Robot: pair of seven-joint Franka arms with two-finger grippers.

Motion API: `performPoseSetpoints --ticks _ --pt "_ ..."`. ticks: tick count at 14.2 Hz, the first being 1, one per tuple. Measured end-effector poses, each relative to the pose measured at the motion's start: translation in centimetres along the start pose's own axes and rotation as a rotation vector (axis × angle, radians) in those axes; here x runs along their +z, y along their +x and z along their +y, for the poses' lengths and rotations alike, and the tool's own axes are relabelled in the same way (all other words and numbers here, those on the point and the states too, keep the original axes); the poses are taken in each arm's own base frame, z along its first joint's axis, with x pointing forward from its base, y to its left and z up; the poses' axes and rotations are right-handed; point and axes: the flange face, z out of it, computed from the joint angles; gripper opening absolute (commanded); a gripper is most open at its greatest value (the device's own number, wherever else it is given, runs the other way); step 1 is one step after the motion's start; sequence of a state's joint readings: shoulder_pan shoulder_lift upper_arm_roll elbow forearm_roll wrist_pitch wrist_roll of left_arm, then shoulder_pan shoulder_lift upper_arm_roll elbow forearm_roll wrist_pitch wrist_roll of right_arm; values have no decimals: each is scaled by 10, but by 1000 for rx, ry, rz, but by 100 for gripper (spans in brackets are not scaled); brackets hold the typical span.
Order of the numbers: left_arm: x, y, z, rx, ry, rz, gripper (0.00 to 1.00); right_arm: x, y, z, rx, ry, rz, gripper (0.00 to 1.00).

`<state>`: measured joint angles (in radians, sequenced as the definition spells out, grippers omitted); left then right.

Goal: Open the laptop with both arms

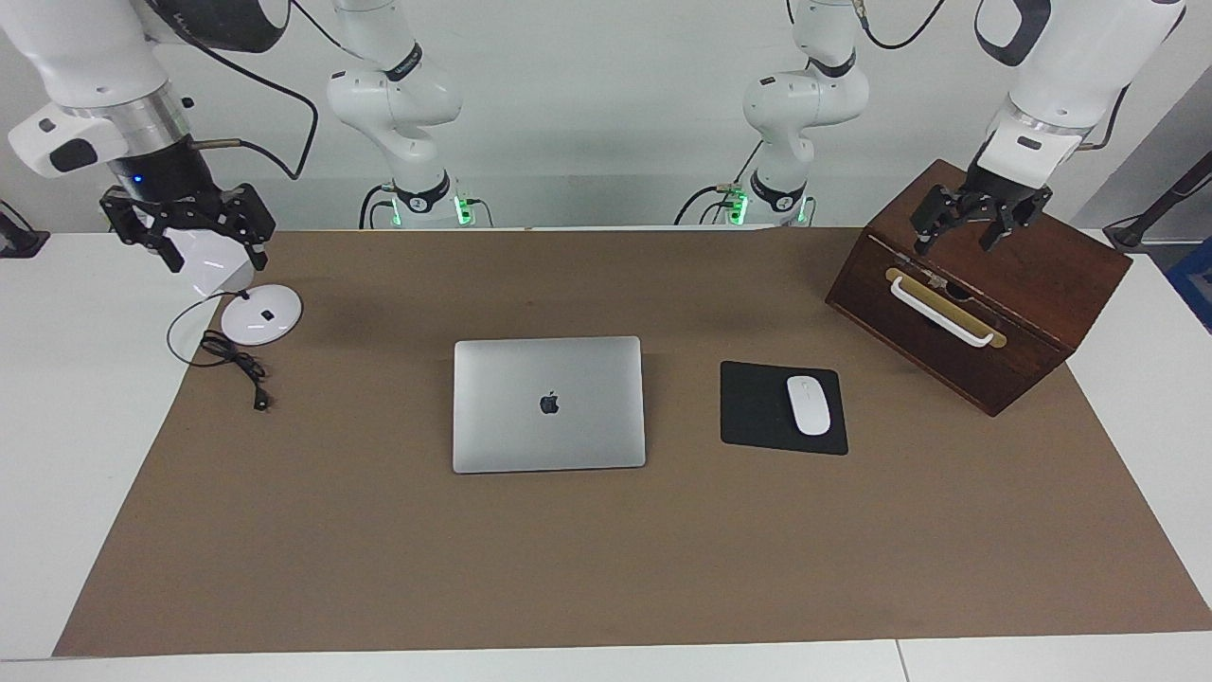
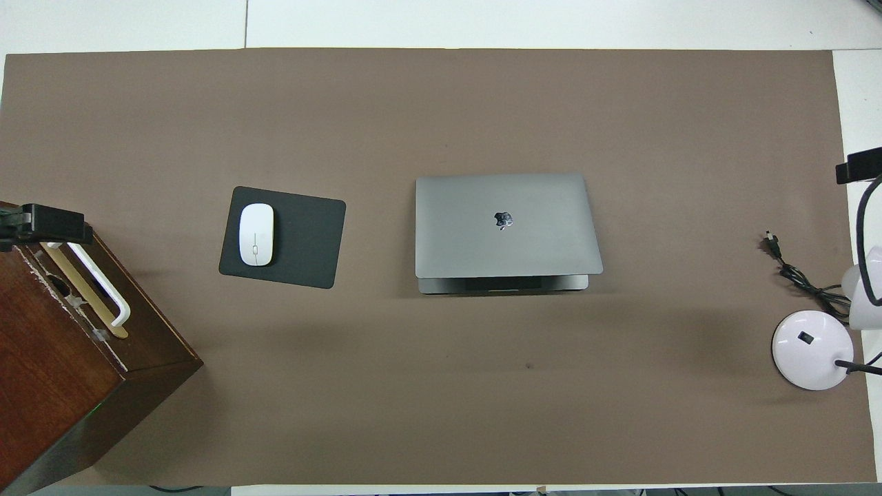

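The laptop [image 1: 548,403] is slim and silver-grey with an apple logo on its lid, and it lies flat in the middle of the brown mat. In the overhead view the laptop [image 2: 506,224] shows a thin strip of its base under the lid's edge nearer the robots. My left gripper [image 1: 958,239] hangs open over the wooden box, well away from the laptop, toward the left arm's end. My right gripper [image 1: 214,248] hangs open over the desk lamp's head at the right arm's end. Neither gripper touches the laptop.
A dark wooden box [image 1: 985,303] with a white handle stands at the left arm's end. A black mouse pad [image 1: 757,407] with a white mouse [image 1: 809,404] lies between the box and the laptop. A white desk lamp [image 1: 261,314] and its black cable [image 1: 237,365] are at the right arm's end.
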<state>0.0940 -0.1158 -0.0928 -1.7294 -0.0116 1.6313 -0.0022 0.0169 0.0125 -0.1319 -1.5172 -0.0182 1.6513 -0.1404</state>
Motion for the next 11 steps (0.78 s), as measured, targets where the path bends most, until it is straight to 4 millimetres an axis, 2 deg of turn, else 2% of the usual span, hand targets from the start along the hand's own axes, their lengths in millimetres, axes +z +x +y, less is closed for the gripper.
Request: performPoseSetpoints --ticks 5,9,11 --pt "0 0 -1 -1 0 0 100 7 9 4 5 -9 54 100" --pt "-2 1 0 1 0 13 100 26 4 23 39 -8 53 100" --pt "-3 2 0 0 -1 28 100 33 1 22 41 16 74 100"
